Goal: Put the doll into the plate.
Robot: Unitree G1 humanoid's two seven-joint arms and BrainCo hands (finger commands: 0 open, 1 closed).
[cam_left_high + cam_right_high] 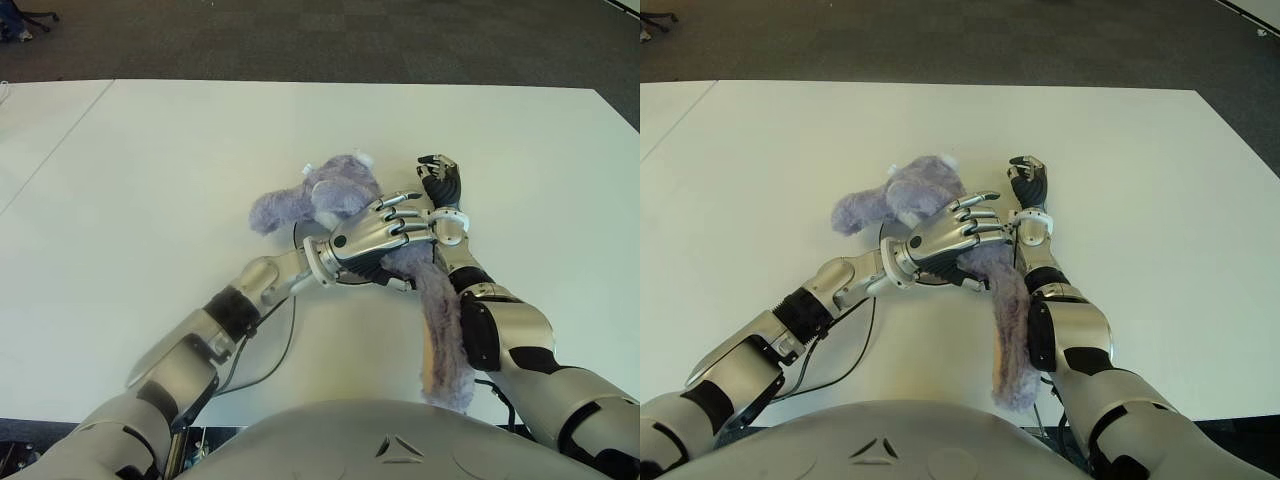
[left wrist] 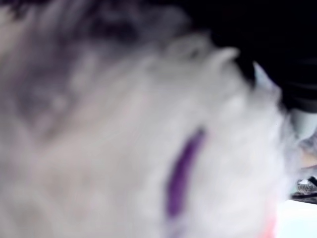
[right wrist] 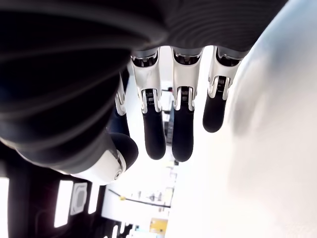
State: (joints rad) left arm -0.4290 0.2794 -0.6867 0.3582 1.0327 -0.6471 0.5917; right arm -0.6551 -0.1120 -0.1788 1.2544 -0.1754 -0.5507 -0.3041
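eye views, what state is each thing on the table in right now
doll: purple plush, lying over the plate, tail trailing toward the robot's body
plate: on the white table, mostly hidden under the doll and the left hand
left robot hand: on top of the doll, fingers laid over it
right robot hand: beside the doll on its right, fingers partly curled, holding nothing

You saw the plate (image 1: 305,238) mostly hidden under the doll (image 1: 340,190) and left hand (image 1: 375,232); the left wrist view was blurred fur.

Office/lab-type rm: big white table (image 1: 150,200), dark carpet-tile floor (image 1: 330,40).
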